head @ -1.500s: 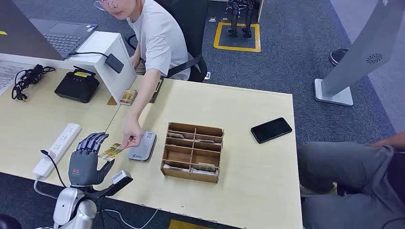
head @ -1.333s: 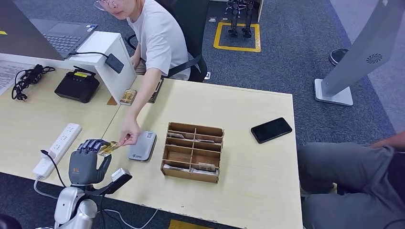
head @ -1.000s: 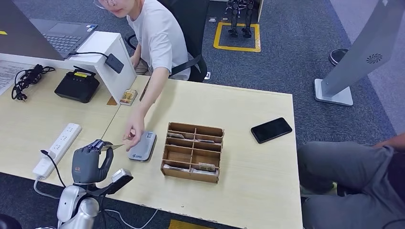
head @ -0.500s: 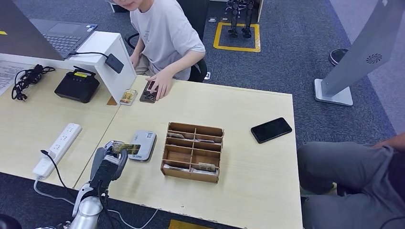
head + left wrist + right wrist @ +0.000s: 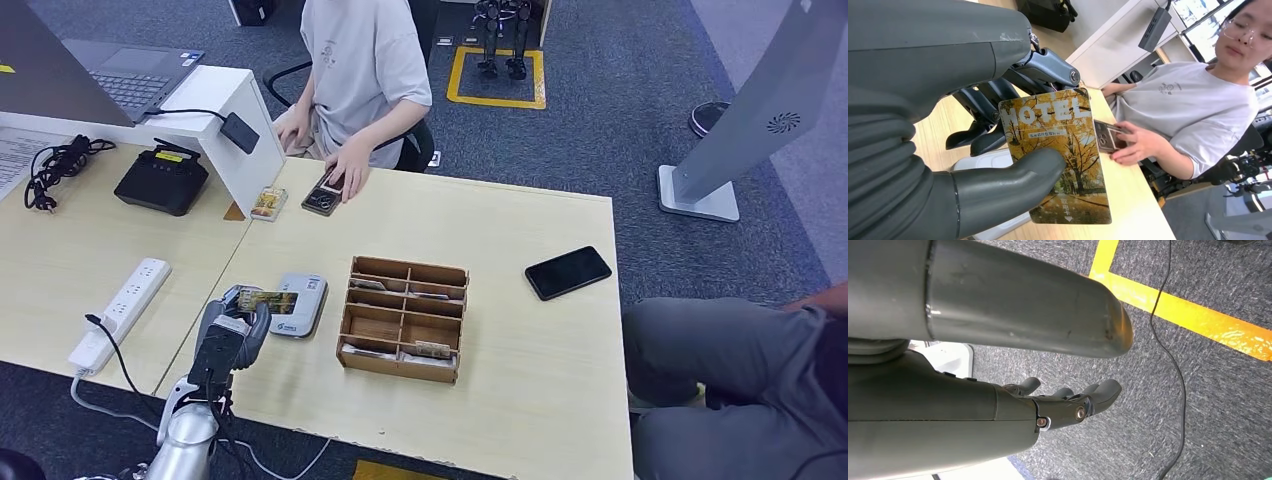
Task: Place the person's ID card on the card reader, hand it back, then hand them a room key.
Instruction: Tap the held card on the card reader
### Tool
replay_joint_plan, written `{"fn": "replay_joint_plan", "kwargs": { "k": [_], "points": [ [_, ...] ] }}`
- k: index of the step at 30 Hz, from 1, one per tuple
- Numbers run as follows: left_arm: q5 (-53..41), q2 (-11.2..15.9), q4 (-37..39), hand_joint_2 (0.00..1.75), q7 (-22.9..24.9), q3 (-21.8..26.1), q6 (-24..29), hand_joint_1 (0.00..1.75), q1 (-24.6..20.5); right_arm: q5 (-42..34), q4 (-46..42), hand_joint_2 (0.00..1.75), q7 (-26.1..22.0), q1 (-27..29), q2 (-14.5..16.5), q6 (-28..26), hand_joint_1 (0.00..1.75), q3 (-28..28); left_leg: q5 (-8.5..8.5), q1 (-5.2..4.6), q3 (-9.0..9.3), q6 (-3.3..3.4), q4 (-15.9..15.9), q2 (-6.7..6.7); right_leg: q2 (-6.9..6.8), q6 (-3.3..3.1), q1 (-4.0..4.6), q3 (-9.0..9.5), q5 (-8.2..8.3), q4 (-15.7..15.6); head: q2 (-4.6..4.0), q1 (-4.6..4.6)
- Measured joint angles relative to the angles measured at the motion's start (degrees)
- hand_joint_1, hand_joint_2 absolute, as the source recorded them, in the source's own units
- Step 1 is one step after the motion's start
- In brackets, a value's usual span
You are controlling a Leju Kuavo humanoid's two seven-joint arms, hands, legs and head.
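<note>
My left hand [image 5: 973, 165] pinches the ID card [image 5: 1058, 155]: yellow autumn-tree print, white "HOTEL" lettering. My right hand [image 5: 1063, 400] hangs with fingers apart, holding nothing.

The left hand [image 5: 232, 330] is seen at the lower left of the head view, raised on its silver arm. A card [image 5: 1058, 150] is pinched between its thumb and fingers. The right hand [image 5: 1063, 400] is hung down, fingers apart and loose.
</note>
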Motion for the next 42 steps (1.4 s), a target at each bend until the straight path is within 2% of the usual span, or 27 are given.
{"fn": "replay_joint_plan", "kwargs": {
  "k": [12,18,29,32,36,42],
  "points": [
    [1.53,-0.32,-0.19,1.75,0.95,-0.02,1.09,1.75,-0.30,0.22,0.00,0.00,-0.38,0.00,0.00,-0.19,0.00,-0.02,0.00,0.00,0.00,0.00,0.00,0.00,-0.01,0.00,0.00,0.00,0.00,0.00,0.00,-0.01],
    [5.50,-0.56,1.22,1.75,2.57,0.22,2.95,1.75,-3.61,1.23,0.00,0.00,-0.21,-0.04,0.02,-0.08,0.00,0.00,0.03,0.00,-0.02,0.02,0.00,-0.02,-0.05,0.00,0.00,0.02,0.01,0.00,0.00,0.00],
    [3.96,-0.34,9.10,1.75,2.12,1.92,6.65,1.75,-8.15,1.98,0.02,0.00,0.07,-0.06,0.02,0.29,0.00,0.15,0.06,0.00,-0.02,0.00,0.00,-0.02,-0.03,0.00,0.00,0.01,0.01,0.01,0.00,0.00],
    [1.46,-0.32,11.53,1.75,2.70,2.60,9.74,1.75,-9.17,2.62,0.02,0.00,0.10,-0.06,0.02,0.51,0.00,0.32,0.05,0.00,-0.02,0.00,0.00,-0.02,-0.04,0.00,0.00,0.01,0.01,0.00,0.00,-0.01],
    [0.04,0.14,17.36,1.75,-0.04,4.33,12.75,1.75,-11.70,3.22,0.01,0.00,0.15,-0.11,0.02,0.52,0.00,0.58,0.07,0.00,-0.02,-0.02,0.00,-0.02,-0.04,0.00,0.00,0.02,0.03,0.01,0.00,-0.01],
    [-0.50,0.97,22.65,1.75,-0.94,6.26,13.31,1.75,-13.90,3.42,0.02,0.00,-0.20,-0.13,0.10,0.15,0.00,0.71,0.09,0.01,-0.02,-0.02,0.00,-0.01,-0.02,-0.02,0.00,0.01,0.06,0.02,0.00,-0.01]
  ]
}}
